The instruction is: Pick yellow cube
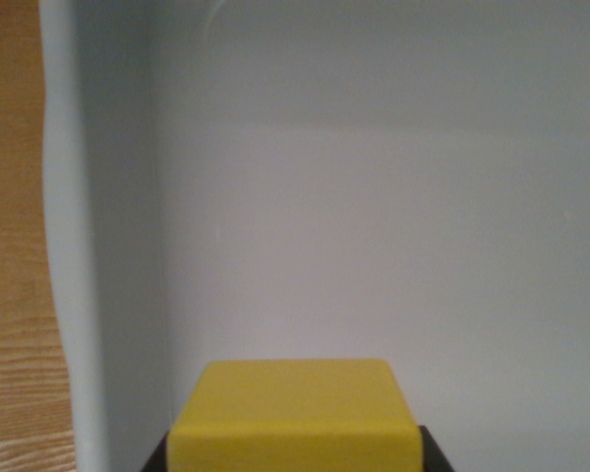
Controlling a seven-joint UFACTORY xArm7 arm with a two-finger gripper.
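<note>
Closest to my camera, I am seeing the yellow cube (pixel 295 418) filling the bottom centre of the wrist view, its lower part cut off by the frame edge. Dark finger tips are showing at both of its lower corners, one at the wrist view's left (pixel 155 458) and one at the right, so the gripper (pixel 295 462) is looking clamped on the cube, pressing it from either side. Most of each finger is lying outside the picture, so I am judging only from those two small black slivers touching the cube's flanks.

Beyond the cube, I am looking into a pale grey-white tray (pixel 374 216), its floor blurred and featureless. Its wall and rounded rim (pixel 69 246) are running up the wrist view's left. Farthest out, past that rim, a strip of wood-grain table (pixel 15 246) is showing, cut off at the left edge.
</note>
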